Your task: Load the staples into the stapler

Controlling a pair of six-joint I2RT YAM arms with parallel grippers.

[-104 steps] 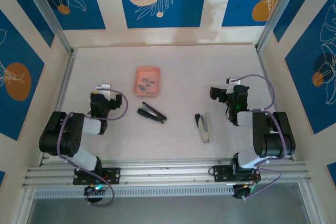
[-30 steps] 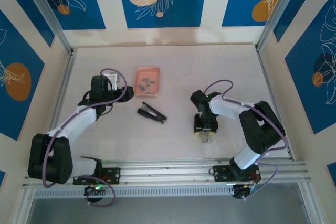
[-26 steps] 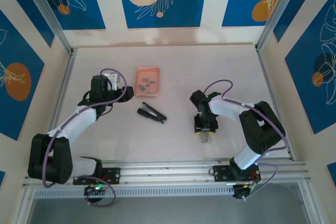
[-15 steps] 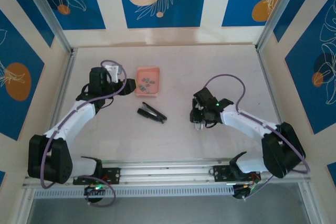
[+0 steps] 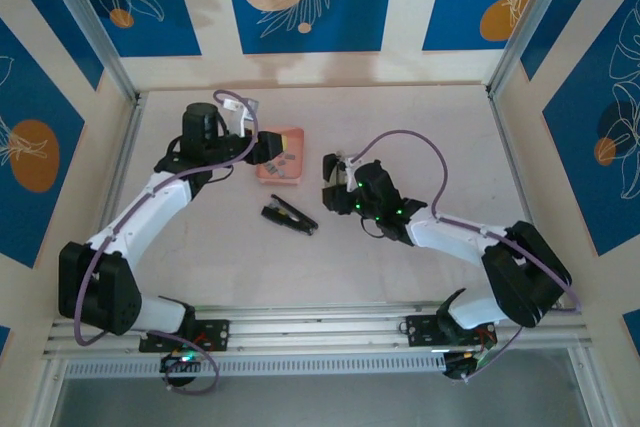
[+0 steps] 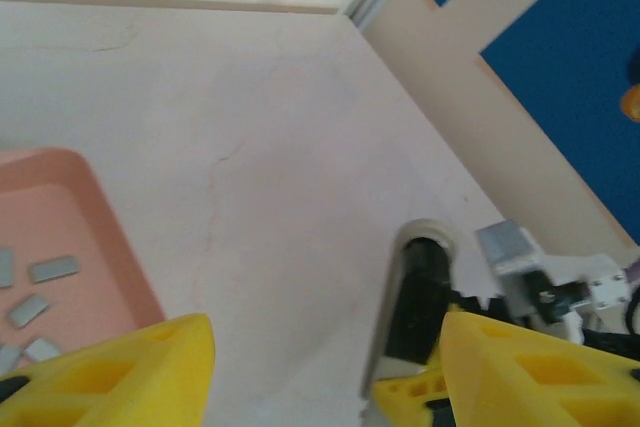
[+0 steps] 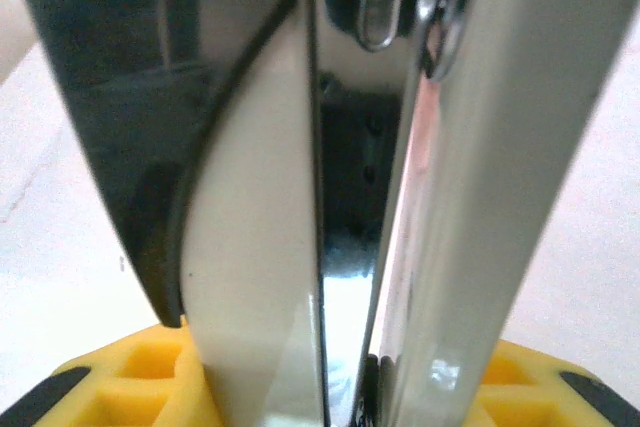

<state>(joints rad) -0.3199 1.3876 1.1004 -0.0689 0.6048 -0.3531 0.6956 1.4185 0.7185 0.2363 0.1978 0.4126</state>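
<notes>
Staples [image 6: 52, 269] lie loose at mixed angles in the pink tray [image 6: 110, 237], just down and left of the left claw [image 6: 325, 372] — the nearer one — whose fingers stand apart, gripping nothing. The right claw [image 7: 325, 392] is clenched on the cream stapler [image 7: 250, 197], just right of the tray.

This is a robotics lab test cell — a pale tabletop [image 5: 430, 137] boxed in by cream wall panels [image 5: 300, 7] printed with blue leaf-and-circle designs, edged by bare aluminium rails [image 5: 320, 330], with a cabled left arm [image 5: 150, 212] and right arm [image 5: 455, 234] bolted at the near edge.
</notes>
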